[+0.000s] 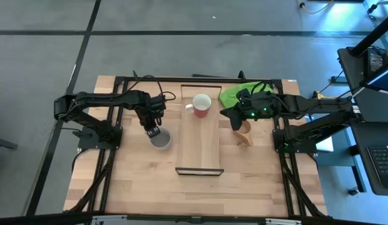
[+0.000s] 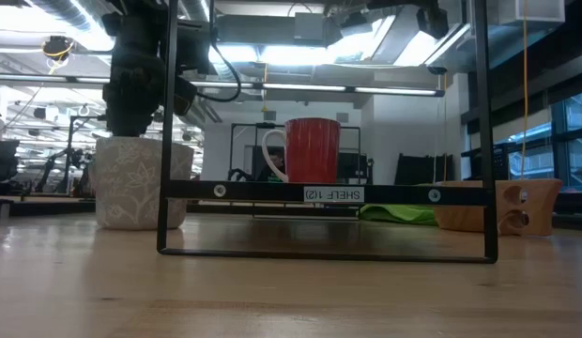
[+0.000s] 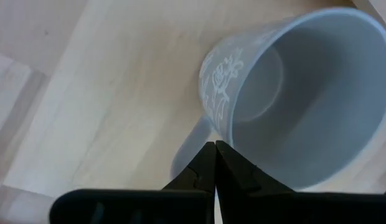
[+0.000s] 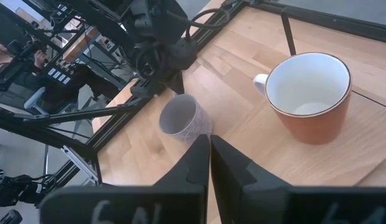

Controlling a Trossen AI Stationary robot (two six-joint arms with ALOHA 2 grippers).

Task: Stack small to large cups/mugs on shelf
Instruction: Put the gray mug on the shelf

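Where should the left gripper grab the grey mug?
Take the grey mug by its rim wall, coming straight down from above. It stands upright with its mouth open, beside the shelf, and the left gripper hovers at its edge. Its handle is a second choice.

grey patterned mug (image 3: pixel 292 93): rim cut off by left wrist picture's edge; handle mostly hidden behind closed dark fingertips (image 3: pixel 215 163). small tan wooden cup (image 1: pixel 244 134): partly covered from above by right gripper (image 1: pixel 238 127); low view shows it short of the edge. red mug's (image 2: pixel 313 148) base hidden behind black shelf bar (image 2: pixel 329 192).
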